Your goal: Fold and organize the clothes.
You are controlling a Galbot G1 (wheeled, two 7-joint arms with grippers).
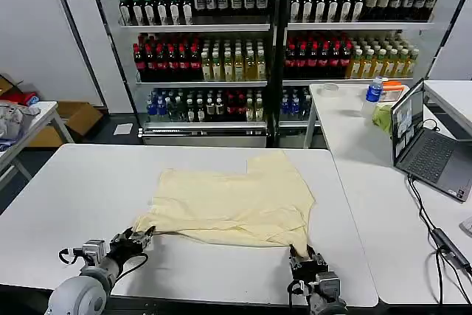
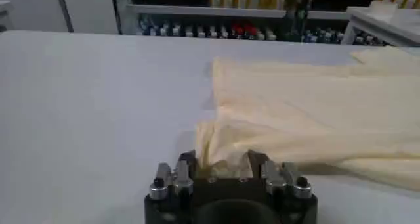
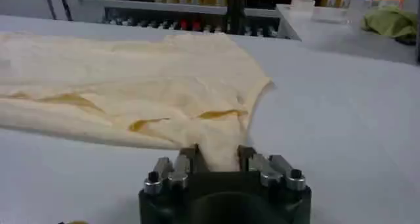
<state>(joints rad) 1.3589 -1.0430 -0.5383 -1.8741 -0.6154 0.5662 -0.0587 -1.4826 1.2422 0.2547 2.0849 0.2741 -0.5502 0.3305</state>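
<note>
Shop-like lab: stocked bottle shelves (image 1: 273,42), laptop (image 1: 428,142).

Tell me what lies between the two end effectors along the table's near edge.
In the head view, the near hem of the pale cream-yellow T-shirt spans from left end effector to right end effector, over bare white table.

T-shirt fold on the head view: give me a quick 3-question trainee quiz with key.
1. True or false: the T-shirt lies flat and fully spread on the white table.
2. Which edge of the shirt does each gripper hold: A) the near edge B) the far edge C) the neck?
3. What sits open on the side table?

Key:
1. False: it is partly folded over.
2. A: the left gripper and the right gripper pinch the near corners.
3. A laptop.
</note>
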